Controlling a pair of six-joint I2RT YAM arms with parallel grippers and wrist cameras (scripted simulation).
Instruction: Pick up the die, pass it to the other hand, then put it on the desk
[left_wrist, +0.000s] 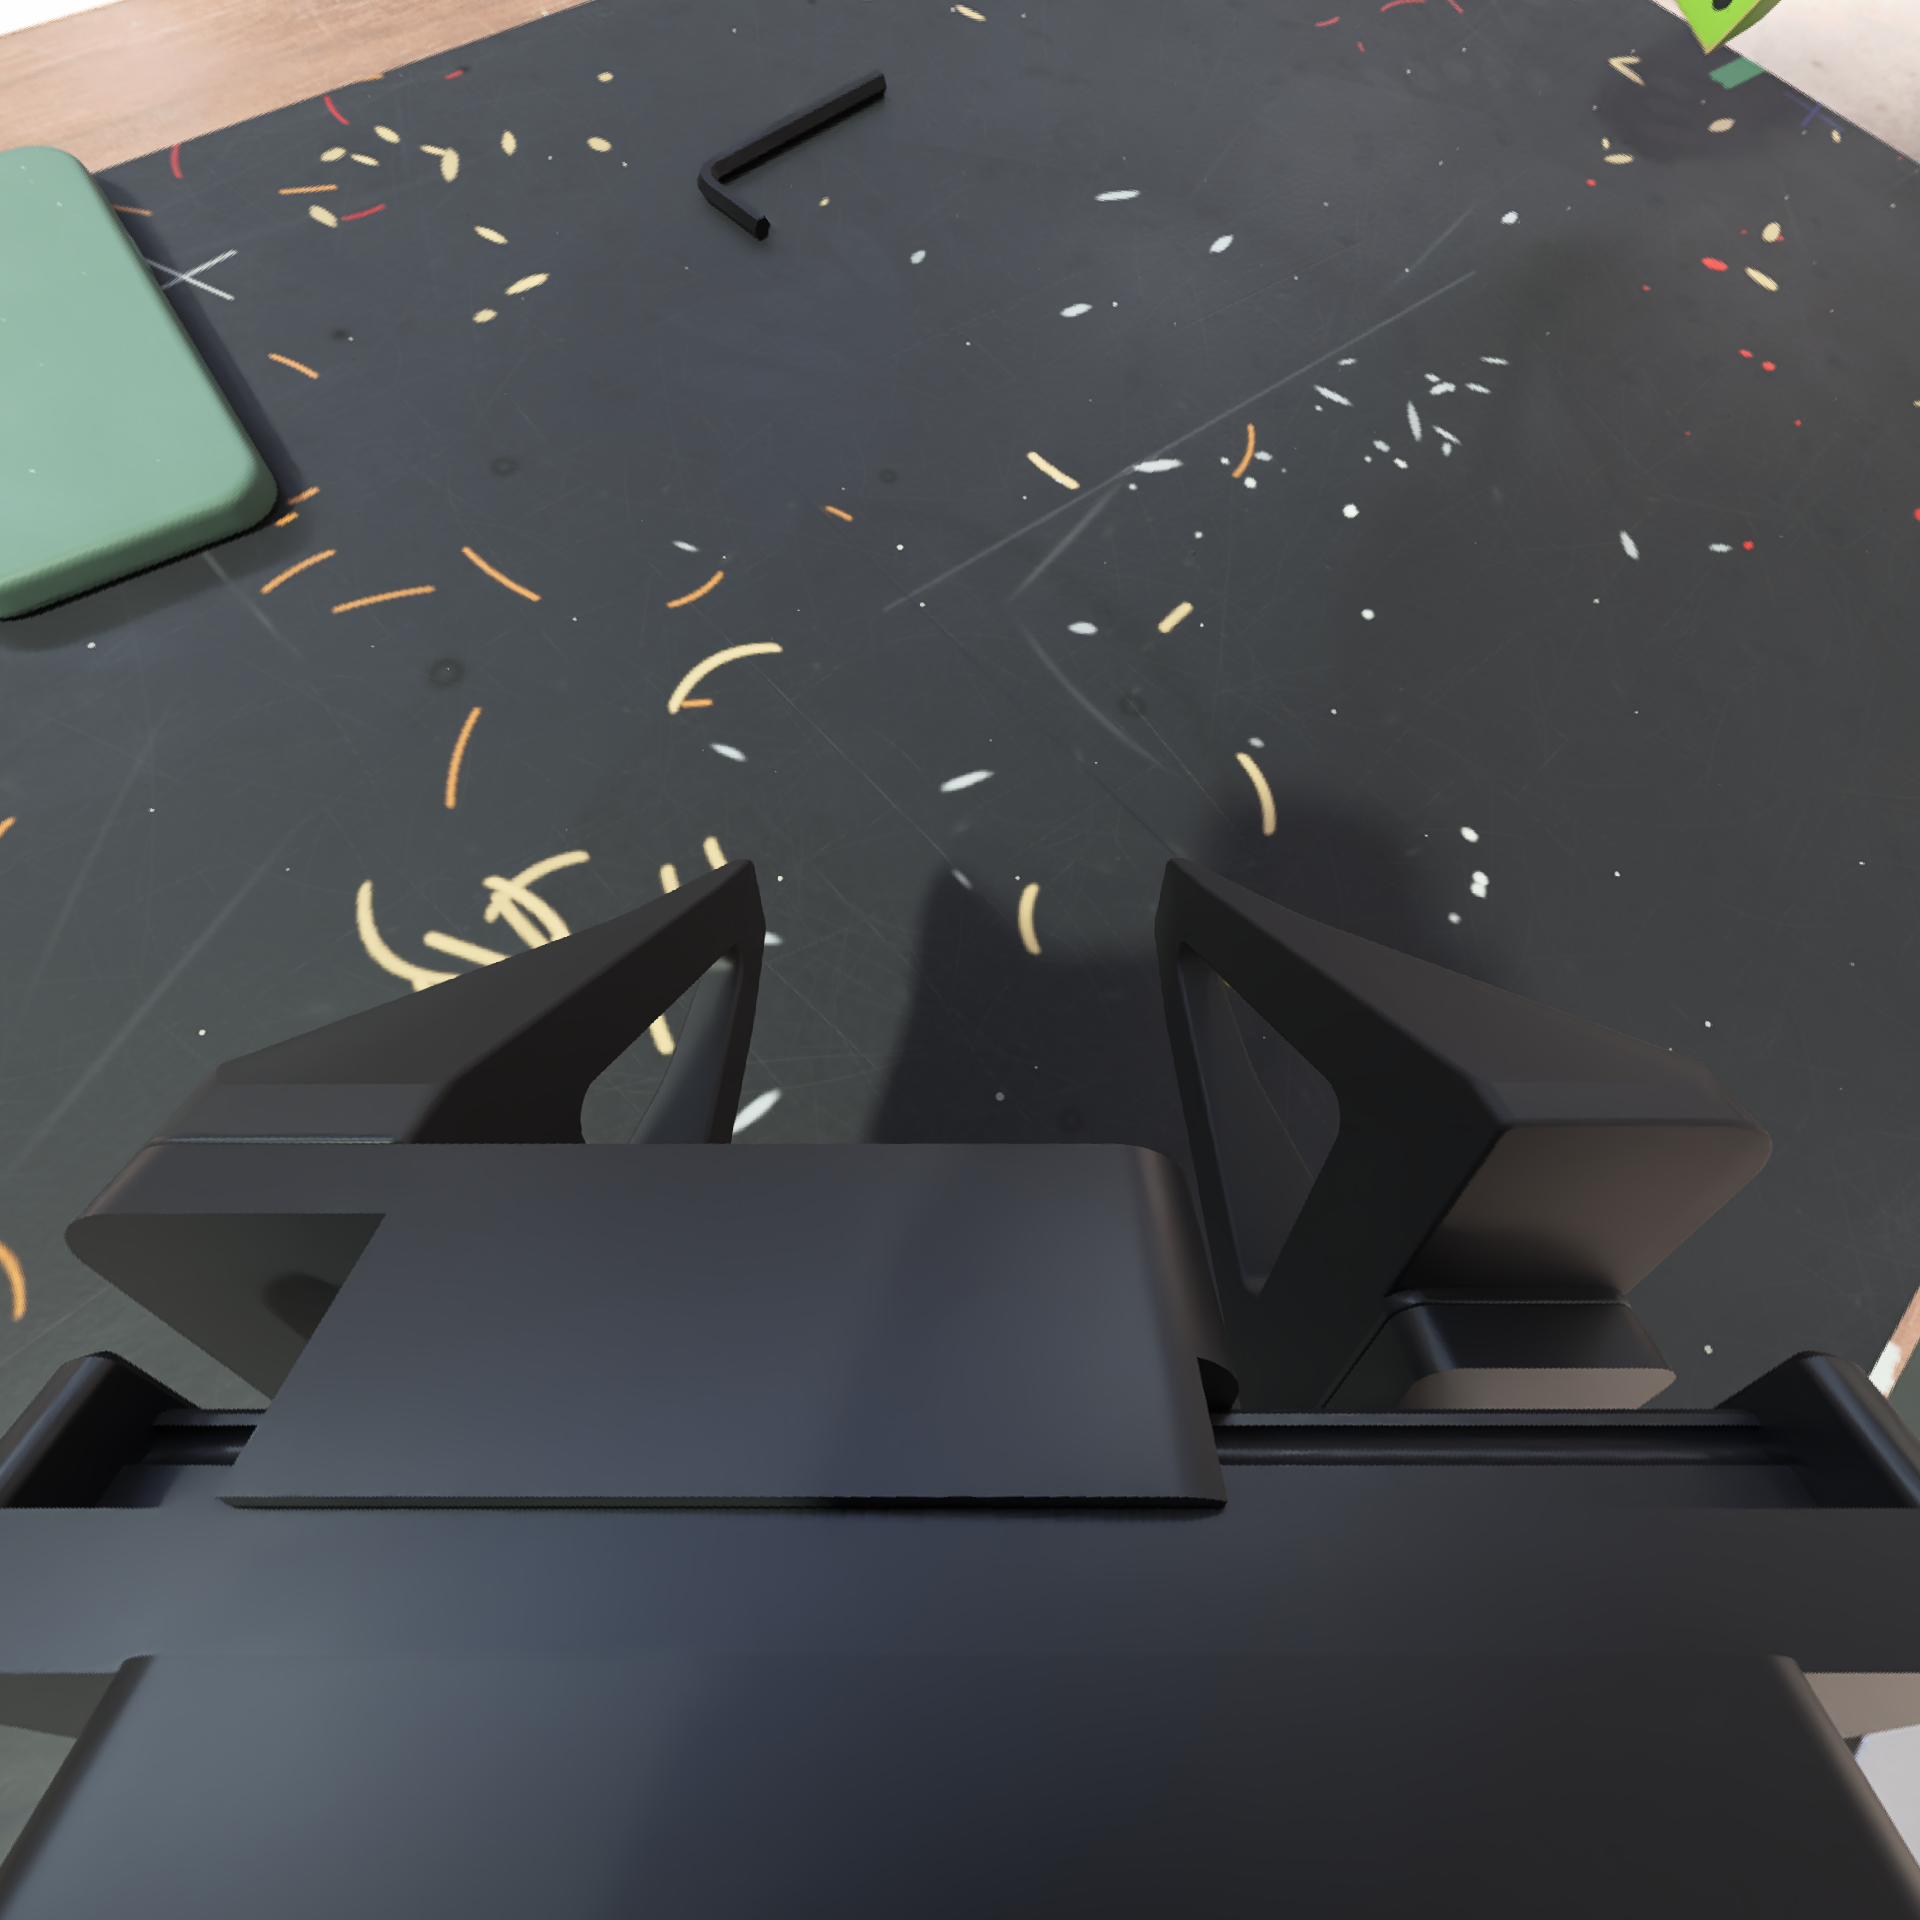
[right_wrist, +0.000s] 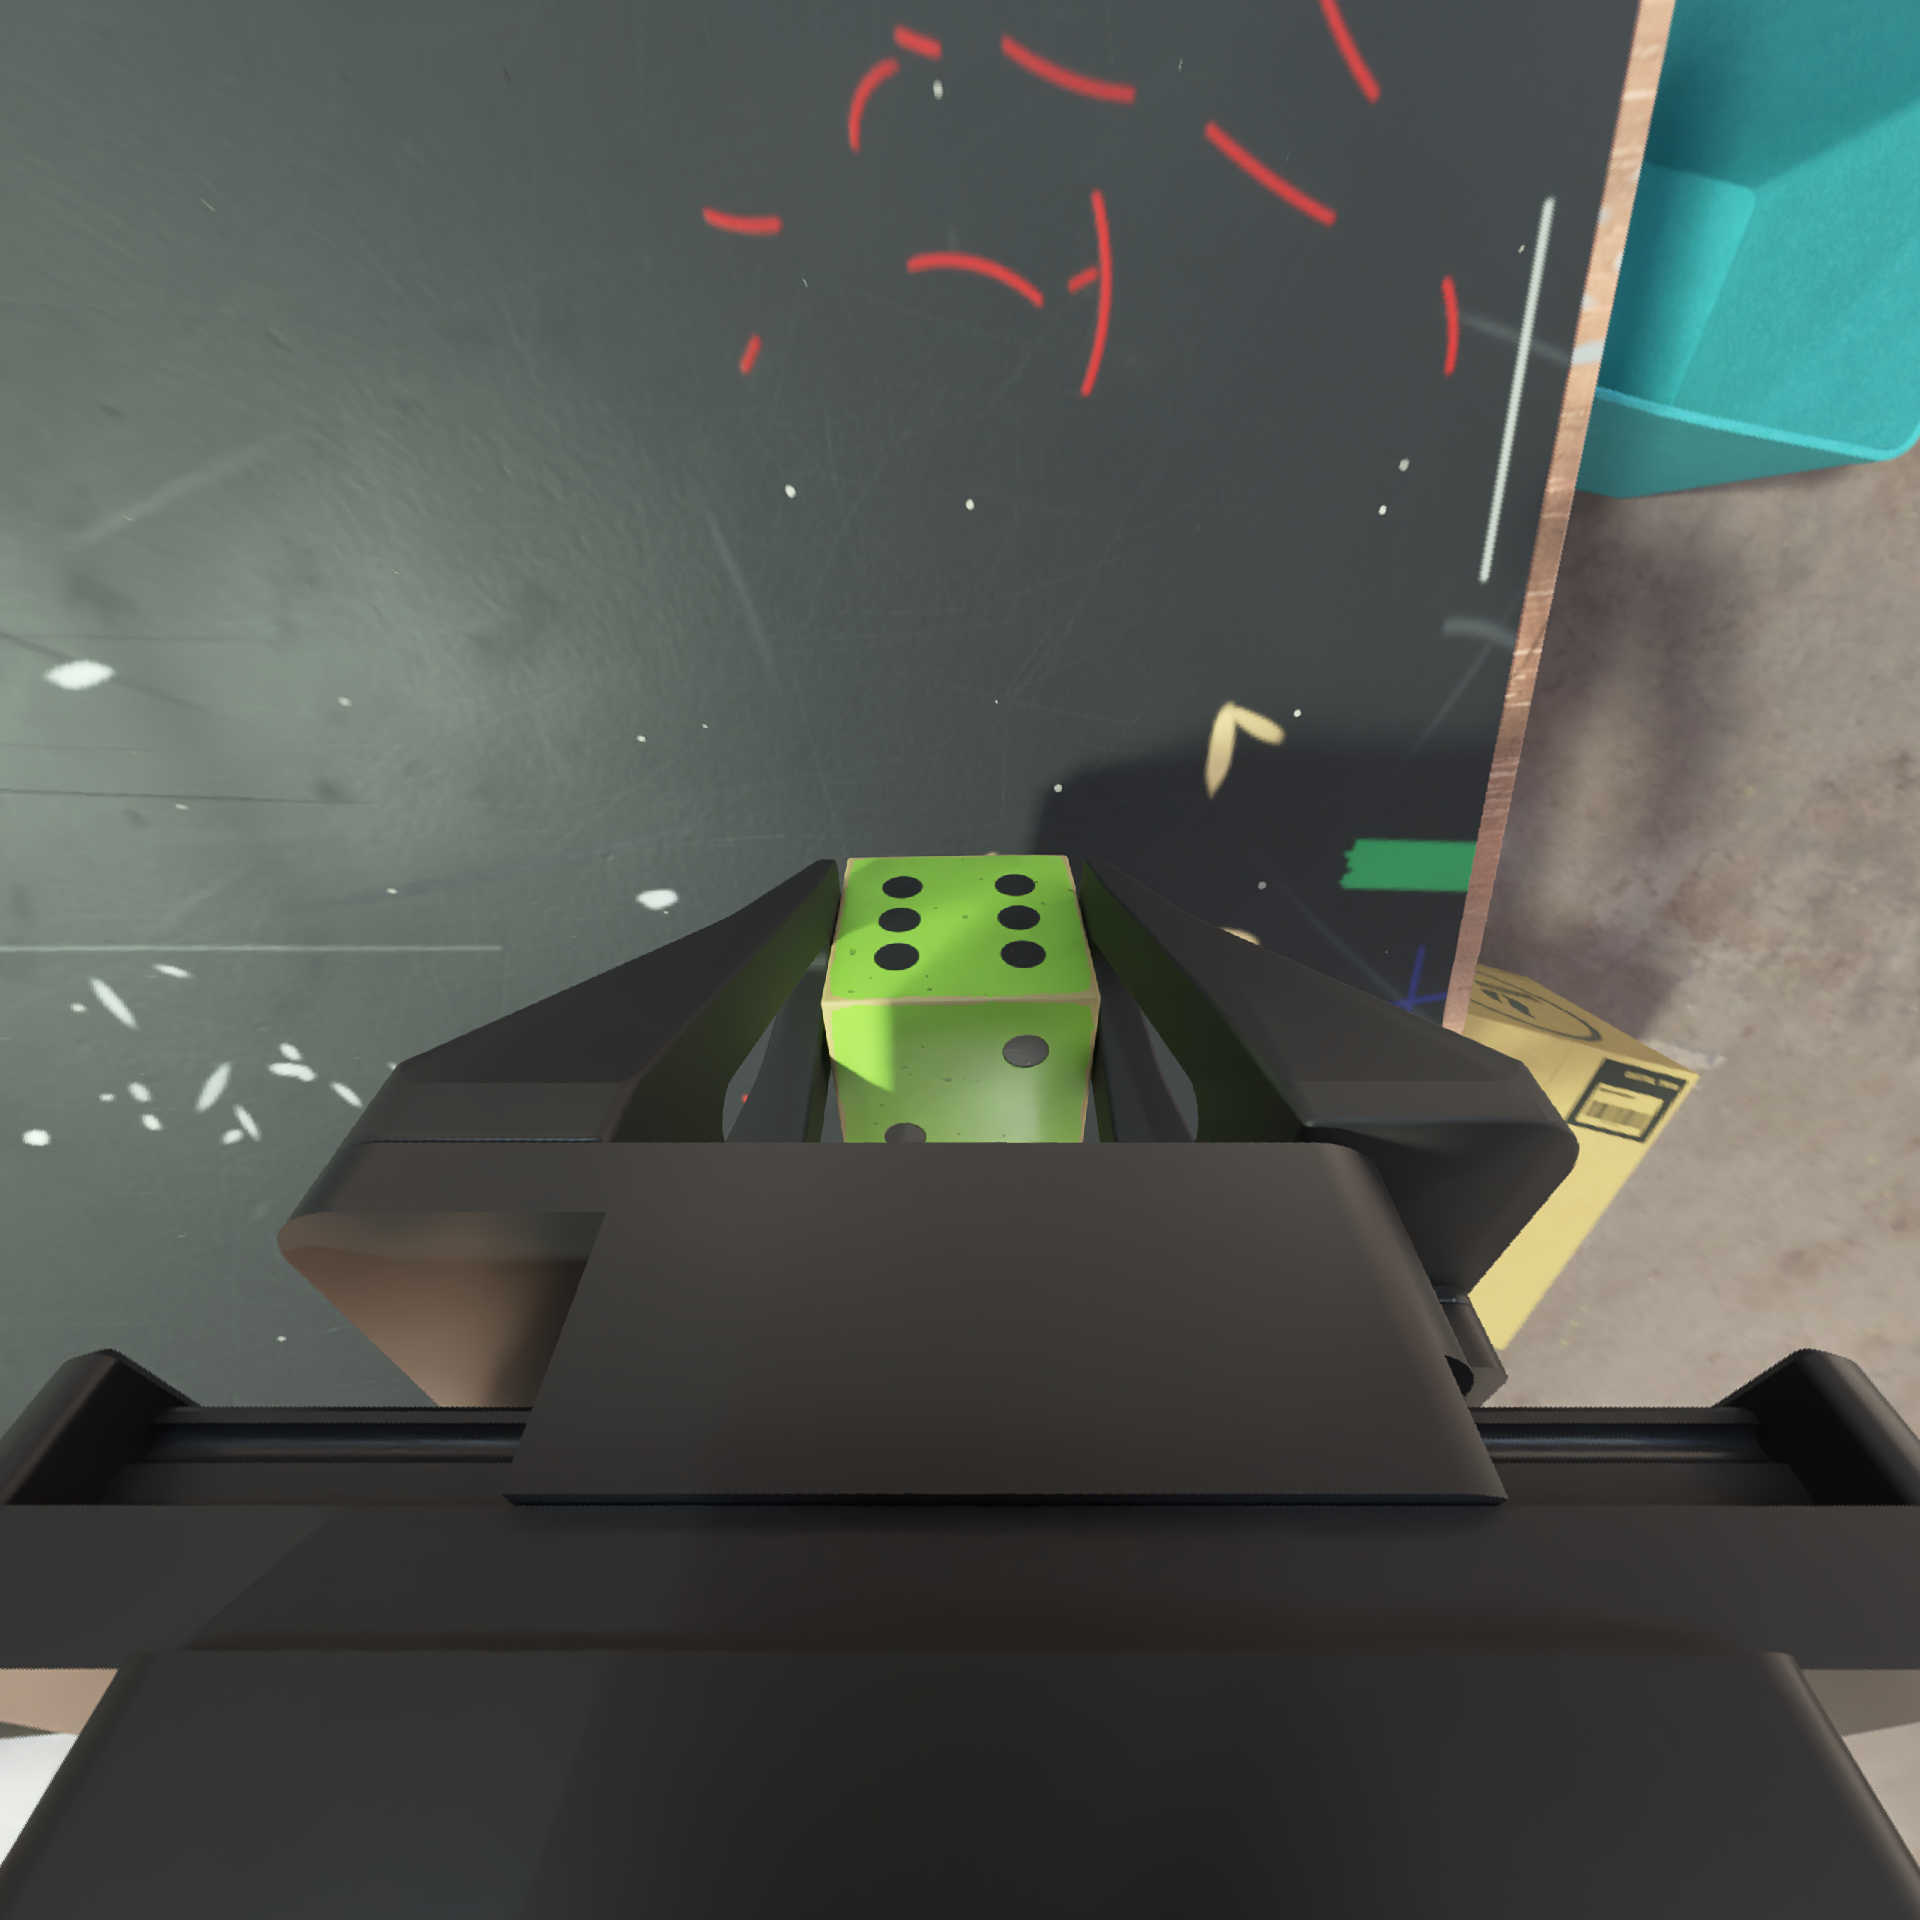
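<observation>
A green die (right_wrist: 961, 997) with black pips sits between the two black fingers of my right gripper (right_wrist: 961, 868), which is shut on it and holds it above the dark desk (right_wrist: 416, 520) near its right edge. A corner of the die (left_wrist: 1725, 21) also shows at the top right of the left wrist view. My left gripper (left_wrist: 956, 868) is open and empty, low over the dark desk (left_wrist: 1039, 416), far from the die.
A black hex key (left_wrist: 790, 151) lies on the desk ahead of the left gripper. A green pad (left_wrist: 104, 384) lies at the far left. Beyond the desk's right edge are a teal bin (right_wrist: 1787, 260) and a yellow cardboard box (right_wrist: 1558, 1122) on the floor.
</observation>
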